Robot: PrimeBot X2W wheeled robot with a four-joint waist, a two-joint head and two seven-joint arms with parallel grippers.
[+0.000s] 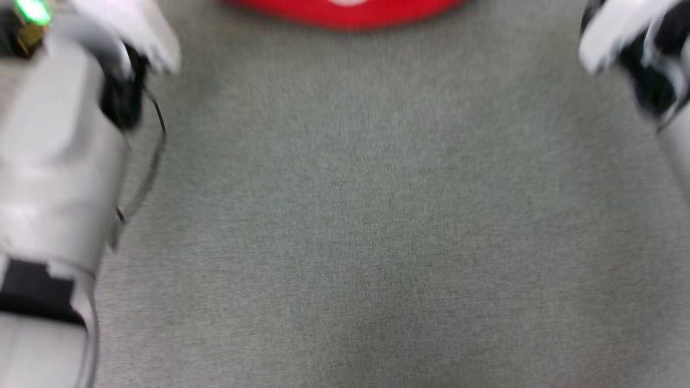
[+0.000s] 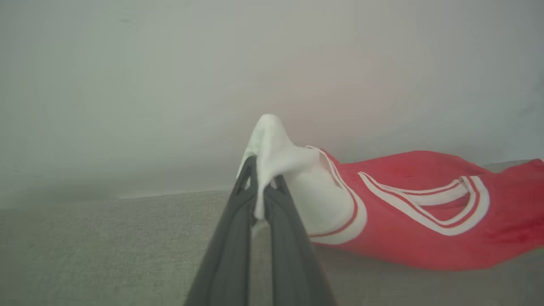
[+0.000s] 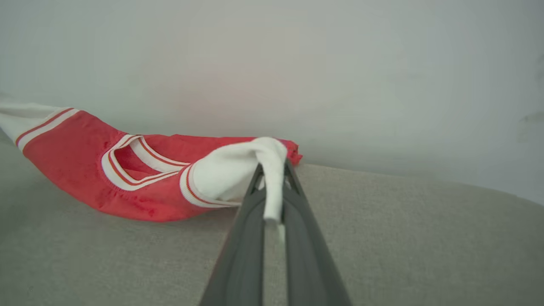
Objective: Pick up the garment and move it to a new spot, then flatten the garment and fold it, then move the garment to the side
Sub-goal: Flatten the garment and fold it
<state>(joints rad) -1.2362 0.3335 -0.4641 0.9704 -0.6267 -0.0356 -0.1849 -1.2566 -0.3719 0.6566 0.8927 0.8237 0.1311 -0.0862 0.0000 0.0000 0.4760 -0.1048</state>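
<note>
Blurred head view: the red garment [image 1: 345,13] lies at the far edge of the grey surface [image 1: 345,215], mostly cut off. The left gripper [image 2: 260,187] and right gripper [image 3: 272,178] each pinch a white sleeve, fingers closed tight on it.

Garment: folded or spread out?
Spread, not folded: left end effector and right end effector each pinch a white sleeve; the garment stretches between.
</note>
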